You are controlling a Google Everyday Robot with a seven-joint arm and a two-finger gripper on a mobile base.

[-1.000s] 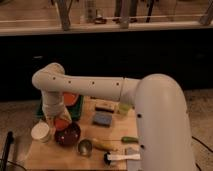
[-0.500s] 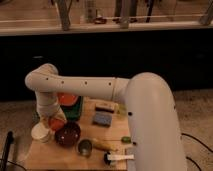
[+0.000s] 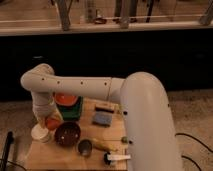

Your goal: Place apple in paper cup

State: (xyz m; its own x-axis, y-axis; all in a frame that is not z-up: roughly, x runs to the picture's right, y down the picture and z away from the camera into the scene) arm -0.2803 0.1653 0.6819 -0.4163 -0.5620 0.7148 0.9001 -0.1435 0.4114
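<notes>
— Where is the gripper (image 3: 48, 121)?

— At the end of the white arm (image 3: 75, 86), low over the left edge of the wooden tabletop (image 3: 55, 156), just above and to the right of the paper cup (image 3: 40, 133). Whether it is closed cannot be told from this view; the wrist hides most of it.

— And the apple (image 3: 53, 123)?

— The small orange-red fruit sits right at the gripper, at the arm's tip, above the tabletop. It is just beside the paper cup's upper right rim and not inside the cup.

— What lies around that?

— Directly right of the cup stands a dark maroon bowl (image 3: 67, 133), its rim close to the apple. Behind the gripper an orange bowl (image 3: 66, 99) rests on a green tray (image 3: 73, 110). Further right lies a blue-grey sponge (image 3: 102, 118), with a dark flat object (image 3: 105, 107) just behind it. In front of the maroon bowl is a small metal cup (image 3: 84, 147), and beside that a brownish elongated item (image 3: 104, 146). Nearest the front edge lies a white-handled tool (image 3: 116, 158). The robot's large white body (image 3: 150, 125) fills the right side, overhanging the tabletop's right edge.
</notes>
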